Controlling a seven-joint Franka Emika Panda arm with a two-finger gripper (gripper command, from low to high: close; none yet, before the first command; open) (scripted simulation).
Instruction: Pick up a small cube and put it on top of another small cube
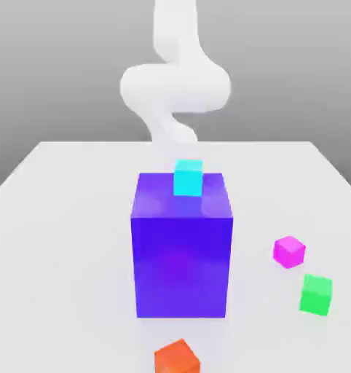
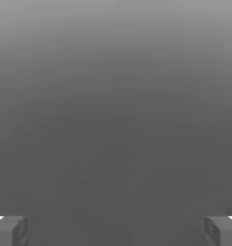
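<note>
The small cube (image 1: 288,251), glossy magenta-pink, lies on the white table at the exterior view's right, beside the big blue-purple block (image 1: 182,255). A small green cube (image 1: 316,293) sits just in front of it, and a small orange cube (image 1: 177,358) lies near the front edge. The arm's white links (image 1: 175,87) rise behind the big block, well away from the magenta cube. In the hand view my gripper (image 2: 116,230) is open, its two grey fingertips (image 2: 9,230) far apart with nothing between them.
A cyan cube (image 1: 188,178) shows at the far edge of the big block's top; whether it rests on the block or stands behind it I cannot tell. The white table (image 1: 54,240) spreads wide on the exterior view's left.
</note>
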